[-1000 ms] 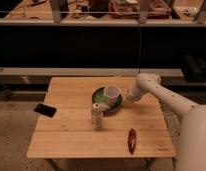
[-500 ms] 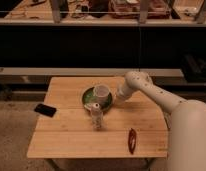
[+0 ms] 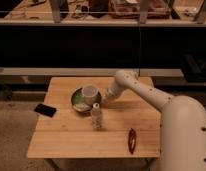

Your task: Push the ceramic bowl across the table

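The ceramic bowl point(image 3: 79, 101), a shallow dark-green dish with a paler rim, lies on the light wooden table point(image 3: 66, 135) left of its middle. A white cup point(image 3: 89, 92) sits over the bowl's far right part; whether it stands inside the bowl I cannot tell. My gripper point(image 3: 104, 98) is at the end of the white arm point(image 3: 141, 89), low over the table and right against the bowl's right side, next to the cup. The arm reaches in from the right.
A small pale bottle point(image 3: 96, 116) stands upright just in front of the bowl. A black phone point(image 3: 45, 109) lies near the left edge. A red oblong object point(image 3: 131, 140) lies at the front right. Dark shelving stands behind the table.
The arm has swept left, and the bowl with the cup has slid left across the table ahead of the gripper. Bottle, phone and red object have stayed put.
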Action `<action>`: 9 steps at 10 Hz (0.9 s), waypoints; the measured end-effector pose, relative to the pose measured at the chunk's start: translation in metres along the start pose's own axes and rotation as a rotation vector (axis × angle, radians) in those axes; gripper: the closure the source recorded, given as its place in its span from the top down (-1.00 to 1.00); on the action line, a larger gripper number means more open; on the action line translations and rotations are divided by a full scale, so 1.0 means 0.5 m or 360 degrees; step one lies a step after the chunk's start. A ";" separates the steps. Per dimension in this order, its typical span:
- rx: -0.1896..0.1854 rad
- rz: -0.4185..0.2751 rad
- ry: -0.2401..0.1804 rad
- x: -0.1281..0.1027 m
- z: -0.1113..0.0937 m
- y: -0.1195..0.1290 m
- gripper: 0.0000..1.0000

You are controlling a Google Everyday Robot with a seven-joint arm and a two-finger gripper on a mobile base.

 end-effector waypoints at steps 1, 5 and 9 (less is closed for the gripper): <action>0.0013 -0.0038 -0.0018 -0.009 0.013 -0.026 -1.00; 0.0080 -0.0198 -0.0077 -0.043 0.064 -0.146 -1.00; 0.0105 -0.0209 -0.0041 -0.029 0.068 -0.184 -1.00</action>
